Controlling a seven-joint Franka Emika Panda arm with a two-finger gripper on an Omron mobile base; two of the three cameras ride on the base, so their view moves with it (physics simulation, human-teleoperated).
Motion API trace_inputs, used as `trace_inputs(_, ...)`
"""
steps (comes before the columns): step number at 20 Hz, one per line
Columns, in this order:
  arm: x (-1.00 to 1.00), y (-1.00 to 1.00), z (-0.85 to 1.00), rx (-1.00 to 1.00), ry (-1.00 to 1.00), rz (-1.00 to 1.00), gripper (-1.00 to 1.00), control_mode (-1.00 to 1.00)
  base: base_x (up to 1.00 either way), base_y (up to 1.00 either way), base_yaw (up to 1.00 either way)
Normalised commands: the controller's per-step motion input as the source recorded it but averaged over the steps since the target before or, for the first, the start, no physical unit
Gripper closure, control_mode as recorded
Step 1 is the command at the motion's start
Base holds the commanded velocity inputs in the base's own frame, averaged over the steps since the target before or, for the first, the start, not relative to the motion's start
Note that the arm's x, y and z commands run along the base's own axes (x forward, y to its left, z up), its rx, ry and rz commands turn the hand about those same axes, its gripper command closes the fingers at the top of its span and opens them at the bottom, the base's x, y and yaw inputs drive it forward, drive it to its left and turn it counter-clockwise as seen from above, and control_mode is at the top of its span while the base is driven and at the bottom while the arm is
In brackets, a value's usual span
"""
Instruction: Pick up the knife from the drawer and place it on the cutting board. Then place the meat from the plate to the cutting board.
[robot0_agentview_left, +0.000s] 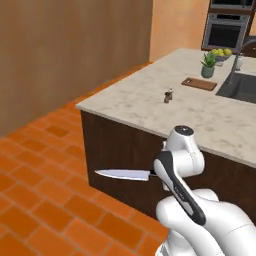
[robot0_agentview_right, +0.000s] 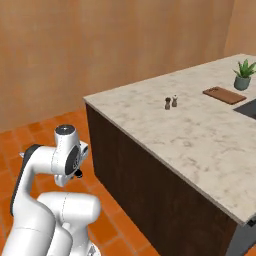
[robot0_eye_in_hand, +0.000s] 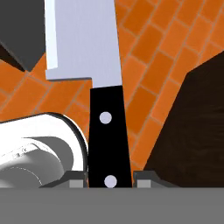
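My gripper (robot0_eye_in_hand: 109, 179) is shut on the black handle of the knife (robot0_eye_in_hand: 105, 118), and the silver blade runs up and away from the fingers. In the left base view the knife (robot0_agentview_left: 122, 174) is held level beside the island's dark front, low over the tiled floor, blade pointing left. My arm covers its handle there. The reddish-brown cutting board (robot0_agentview_left: 199, 83) lies far off on the counter by the sink, and also appears as the cutting board (robot0_agentview_right: 224, 95) in the right base view. The drawer, the plate and the meat are out of view.
A marble island counter (robot0_agentview_left: 140, 102) with a dark wooden front stands ahead. On it are two small shakers (robot0_agentview_left: 168, 95), a potted plant (robot0_agentview_left: 208, 66), a fruit bowl (robot0_agentview_left: 221, 53) and a sink (robot0_agentview_left: 240, 87). An orange tiled floor (robot0_agentview_left: 45, 190) lies to the left.
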Motion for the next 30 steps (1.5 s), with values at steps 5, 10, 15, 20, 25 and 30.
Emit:
trace_inputs(5,0.0,0.0,0.0,0.0,0.0,0.0,1.0,1.0,0.68,1.0,-0.37)
trace_inputs(10,0.0,0.0,0.0,0.0,0.0,0.0,1.0,1.0,0.75,1.0,-0.41)
trace_inputs(15,0.0,0.0,0.0,0.0,0.0,0.0,1.0,1.0,0.68,1.0,-0.39)
trace_inputs(20,0.0,0.0,0.0,0.0,0.0,0.0,1.0,1.0,0.61,1.0,-0.33)
trace_inputs(25,0.0,0.0,0.0,0.0,0.0,0.0,1.0,1.0,0.65,0.78,-0.05)
trace_inputs(30,0.0,0.0,0.0,0.0,0.0,0.0,1.0,1.0,1.0,-0.06,0.24)
